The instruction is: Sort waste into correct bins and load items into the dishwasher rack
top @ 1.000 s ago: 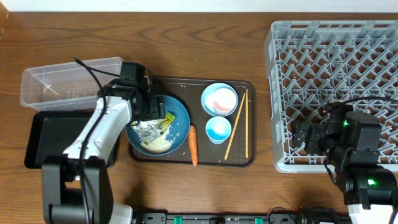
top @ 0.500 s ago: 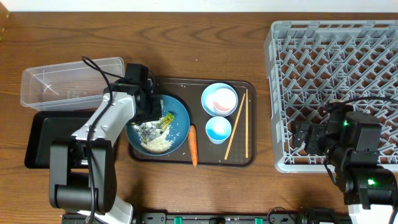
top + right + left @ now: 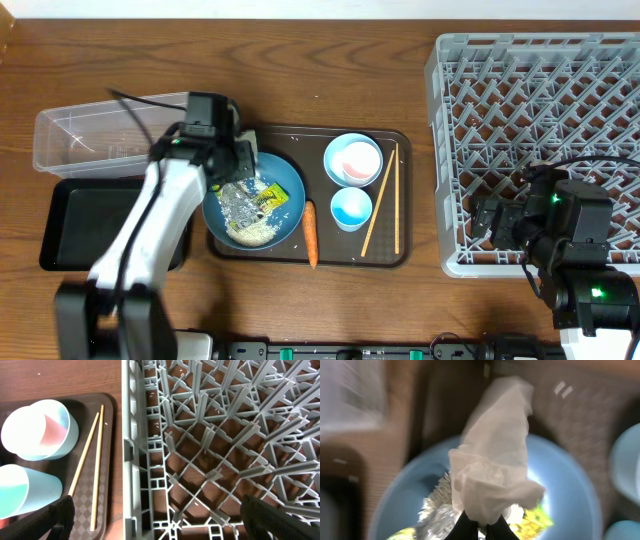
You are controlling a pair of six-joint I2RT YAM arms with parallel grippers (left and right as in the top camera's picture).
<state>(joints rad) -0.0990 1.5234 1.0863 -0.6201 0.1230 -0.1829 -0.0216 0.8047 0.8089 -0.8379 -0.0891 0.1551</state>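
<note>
1. Left arm's shifted in the last second: its elbow has swung out toward the near-left, and the wrist now sits over the far-left rim of the blue plate. The right arm hasn't budged.
2. The left gripper is clamped tight on the crumpled white tissue, with the dark fingers pinching one end of it. The tissue is over the plate, but the wrist view is too blurry to say if it's touching it.
3. Also on the plate are a heap of rice on the near side and a green-yellow wrapper around the middle.
4. The carrot lies on the brown serving tray, just beside the plate's right edge.
5. Two bowls sit right of that, one behind the other, with the chopsticks lying alongside them.
6. The clear box and black tray are off to the left, box farther back.
7. The right gripper is spread wide with nothing in it, parked over the near-left corner of the dishwasher rack.
</note>
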